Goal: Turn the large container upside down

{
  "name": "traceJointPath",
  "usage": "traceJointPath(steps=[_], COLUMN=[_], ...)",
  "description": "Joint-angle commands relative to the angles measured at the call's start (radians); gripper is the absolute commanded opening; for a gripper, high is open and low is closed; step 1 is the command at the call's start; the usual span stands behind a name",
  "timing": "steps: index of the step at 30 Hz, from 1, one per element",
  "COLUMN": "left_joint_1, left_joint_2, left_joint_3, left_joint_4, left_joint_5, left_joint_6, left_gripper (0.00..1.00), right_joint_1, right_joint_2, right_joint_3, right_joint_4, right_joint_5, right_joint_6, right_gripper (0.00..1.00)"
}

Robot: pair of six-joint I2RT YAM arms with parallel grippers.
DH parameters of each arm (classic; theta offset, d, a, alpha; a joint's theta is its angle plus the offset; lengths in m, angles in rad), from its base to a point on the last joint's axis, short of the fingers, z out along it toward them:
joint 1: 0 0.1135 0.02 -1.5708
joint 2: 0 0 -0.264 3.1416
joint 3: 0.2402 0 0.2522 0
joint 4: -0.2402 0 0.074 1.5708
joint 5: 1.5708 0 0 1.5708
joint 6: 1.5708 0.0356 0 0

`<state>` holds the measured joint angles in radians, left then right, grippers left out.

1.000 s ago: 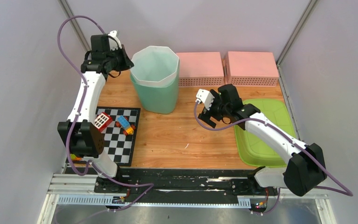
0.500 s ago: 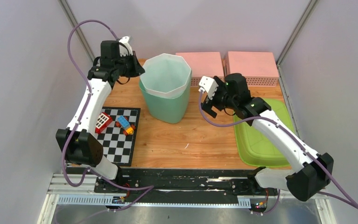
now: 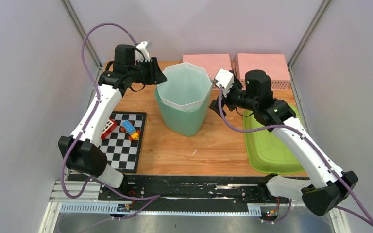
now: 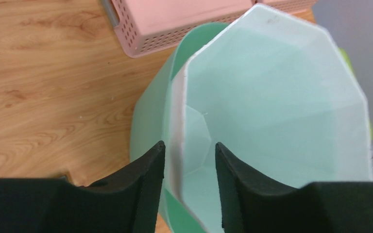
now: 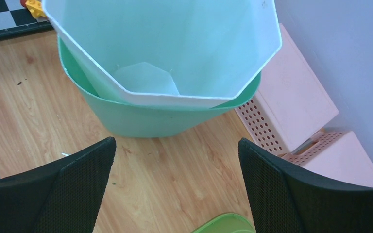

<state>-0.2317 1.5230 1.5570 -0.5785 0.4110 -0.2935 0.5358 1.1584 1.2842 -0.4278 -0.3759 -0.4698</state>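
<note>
On the wooden table point(image 3: 213, 145) the large container point(image 3: 184, 119) stands mouth up, just in front of the pink baskets point(image 3: 209, 65) — nothing is turned yet, so the whole flip is left. The right gripper point(image 5: 176, 141) gapes wide and empty beside it; the left gripper point(image 4: 188, 148) straddles its rim — jaws partly apart, not pinching.

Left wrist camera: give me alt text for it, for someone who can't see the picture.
The left claw has its two black fingers straddling the rim of a green bin with a white liner, one finger outside the wall and one inside, not pinching it. Behind the bin, a pink perforated basket sits on the wooden table.
</note>
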Motion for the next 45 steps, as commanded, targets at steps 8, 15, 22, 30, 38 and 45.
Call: traceJointPath(steps=[8,15,22,30,38,45], left_joint_1=[0.027,0.15,0.19,0.188,0.1,0.021], left_joint_2=[-0.08,-0.113,-0.05,0.023,0.024,0.02], left_joint_3=[0.169,0.069,-0.081,-0.186,-0.273,-0.315], left_joint_4=[-0.022,0.026,0.145,0.213,0.24,0.232], left_joint_5=[-0.02,-0.186,-0.253,-0.17,-0.13,-0.134], left_joint_6=[0.087,0.196,0.292,0.338,0.375,0.374], left_gripper=[1.0,1.0,1.0,1.0,1.0,1.0], right_joint_1=[-0.01,-0.008,-0.009,-0.009,-0.007,-0.008], right_joint_2=[0.002,0.056,0.13,0.185,0.208,0.231], right_joint_3=[0.101,0.156,0.201,0.215,0.215,0.259], right_joint_4=[-0.025,-0.021,-0.022,-0.028,-0.059,-0.124], right_joint_5=[-0.047,0.027,0.099,0.103,0.111,0.157], right_joint_6=[0.175,0.324,0.444,0.518,0.53,0.501], right_gripper=[0.97,0.91,0.85,0.78,0.68,0.6])
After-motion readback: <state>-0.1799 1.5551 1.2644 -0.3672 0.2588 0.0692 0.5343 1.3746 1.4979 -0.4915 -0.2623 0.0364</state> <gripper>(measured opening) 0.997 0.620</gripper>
